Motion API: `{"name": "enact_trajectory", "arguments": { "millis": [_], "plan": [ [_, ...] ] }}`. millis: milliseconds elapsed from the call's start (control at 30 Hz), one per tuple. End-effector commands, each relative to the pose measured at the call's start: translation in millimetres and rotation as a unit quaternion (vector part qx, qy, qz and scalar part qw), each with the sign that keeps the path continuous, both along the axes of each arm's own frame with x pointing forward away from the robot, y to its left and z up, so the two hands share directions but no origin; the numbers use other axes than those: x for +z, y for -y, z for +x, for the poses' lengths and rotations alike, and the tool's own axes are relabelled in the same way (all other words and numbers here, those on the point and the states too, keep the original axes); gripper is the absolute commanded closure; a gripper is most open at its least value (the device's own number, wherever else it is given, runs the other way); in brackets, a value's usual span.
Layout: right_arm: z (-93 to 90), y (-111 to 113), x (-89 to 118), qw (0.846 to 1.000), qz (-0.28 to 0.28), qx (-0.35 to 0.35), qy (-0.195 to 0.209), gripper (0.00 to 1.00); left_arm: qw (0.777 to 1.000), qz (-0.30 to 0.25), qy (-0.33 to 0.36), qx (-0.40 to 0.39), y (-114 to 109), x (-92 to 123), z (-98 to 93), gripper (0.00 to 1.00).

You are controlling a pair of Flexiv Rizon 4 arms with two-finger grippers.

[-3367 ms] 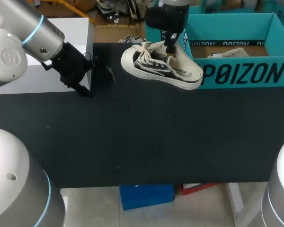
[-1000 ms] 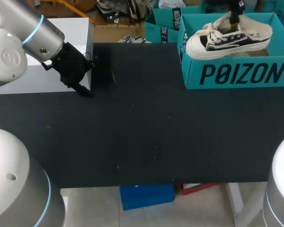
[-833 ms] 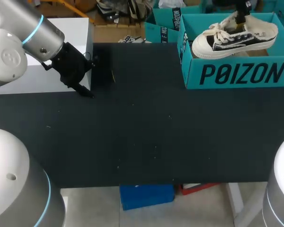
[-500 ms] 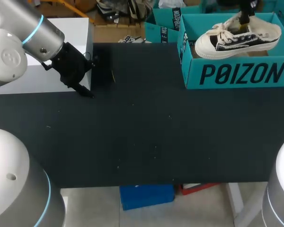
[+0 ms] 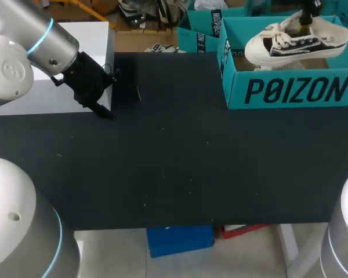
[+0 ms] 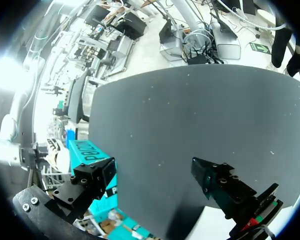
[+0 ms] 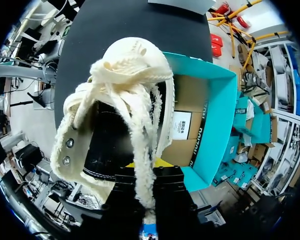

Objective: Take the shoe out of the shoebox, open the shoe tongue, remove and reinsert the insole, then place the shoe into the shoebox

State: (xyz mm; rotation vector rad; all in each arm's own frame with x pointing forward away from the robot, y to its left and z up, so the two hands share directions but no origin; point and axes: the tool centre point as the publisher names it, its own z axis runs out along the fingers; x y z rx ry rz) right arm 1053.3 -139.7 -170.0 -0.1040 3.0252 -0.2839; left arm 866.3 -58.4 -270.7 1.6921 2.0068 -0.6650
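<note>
A cream and black canvas shoe (image 5: pixel 296 41) with white laces hangs over the open teal shoebox (image 5: pixel 296 91) at the table's far right, toe pointing left. My right gripper (image 5: pixel 305 17) comes down from above and is shut on the shoe's opening near the laces. In the right wrist view the shoe (image 7: pixel 115 125) fills the space ahead of the right gripper (image 7: pixel 145 167), with the shoebox (image 7: pixel 217 125) and its cardboard floor below. My left gripper (image 5: pixel 98 107) stands open at the far left, well above the black mat; its fingers (image 6: pixel 90 180) hold nothing.
A white box (image 5: pixel 75 63) stands at the back left, right behind my left gripper. A second teal box (image 5: pixel 200 32) stands behind the shoebox's left end. A small yellowish scrap (image 5: pixel 138 92) lies on the black mat (image 5: pixel 180 162).
My right gripper has carried the shoe to the right, further over the shoebox. The left arm has not moved.
</note>
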Motion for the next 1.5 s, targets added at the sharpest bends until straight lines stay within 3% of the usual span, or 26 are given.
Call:
{"name": "enact_trajectory", "arguments": {
  "millis": [33,567,867,1167,1500],
  "plan": [
    [18.7,15.7,-4.6,1.0,0.011,0.008,-0.005,1.0,1.0,-0.001,0.003,0.001,-0.2,-1.0,-1.1,0.0],
    [104.5,60.1,-27.2,0.998,0.01,0.051,-0.029,1.0,1.0,-0.001,0.003,0.001,-0.2,-1.0,-1.1,0.0],
    [144.3,66.7,-32.1,0.997,0.009,0.058,-0.041,1.0,1.0,-0.001,0.003,0.001,-0.2,-1.0,-1.1,0.0],
    [167.6,71.7,-43.2,0.998,0.023,0.02,-0.06,1.0,1.0,-0.001,0.003,0.001,-0.2,-1.0,-1.1,0.0],
    [182.7,61.4,-45.6,0.997,0.033,0.024,-0.061,1.0,1.0,-0.001,0.003,0.001,-0.2,-1.0,-1.1,0.0]
  ]
}}
